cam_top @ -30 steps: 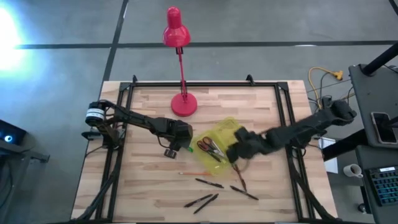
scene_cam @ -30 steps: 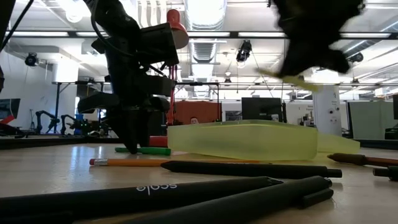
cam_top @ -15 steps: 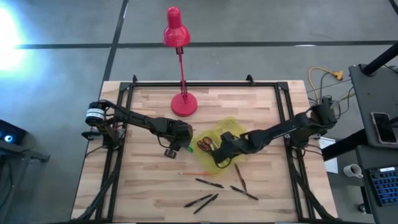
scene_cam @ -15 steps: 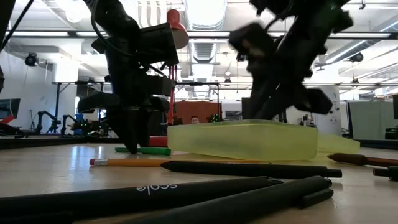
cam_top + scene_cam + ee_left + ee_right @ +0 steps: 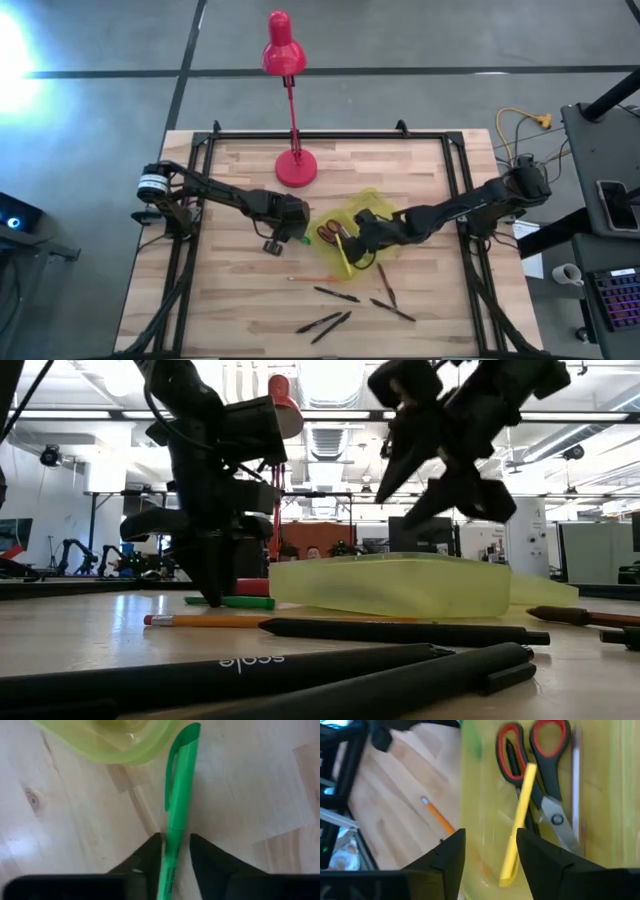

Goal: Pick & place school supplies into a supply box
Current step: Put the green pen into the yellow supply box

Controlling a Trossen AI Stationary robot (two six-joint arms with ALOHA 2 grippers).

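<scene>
The supply box (image 5: 352, 222) lies open at mid-table, translucent yellow-green, with red-handled scissors (image 5: 540, 780) inside. A yellow pencil (image 5: 519, 825) lies slanted across the scissors in the box. My right gripper (image 5: 420, 490) hangs open just above the box (image 5: 480, 795), touching nothing. To the box's left, a green marker (image 5: 180, 795) lies flat on the wood, its clip end beside the box's corner (image 5: 110, 740). My left gripper (image 5: 297, 238) stands over the marker, its fingers closing in from both sides. My left gripper is about to pinch the green marker's barrel (image 5: 172, 845) between its two fingers, toward the end away from the clip. The fingers come steeply from above and lie across the marker. The marker lies flat on the table.
An orange pencil (image 5: 310, 278) and several black pens (image 5: 337, 294) lie near the table's front edge, with a brown one (image 5: 385, 283) to the right of them. A red desk lamp (image 5: 295, 168) stands on the far side of the box.
My right gripper has moved toward the table's left and down over the box, tipped and rolled, and opened. It has let go of the yellow pencil, which now lies in the box.
</scene>
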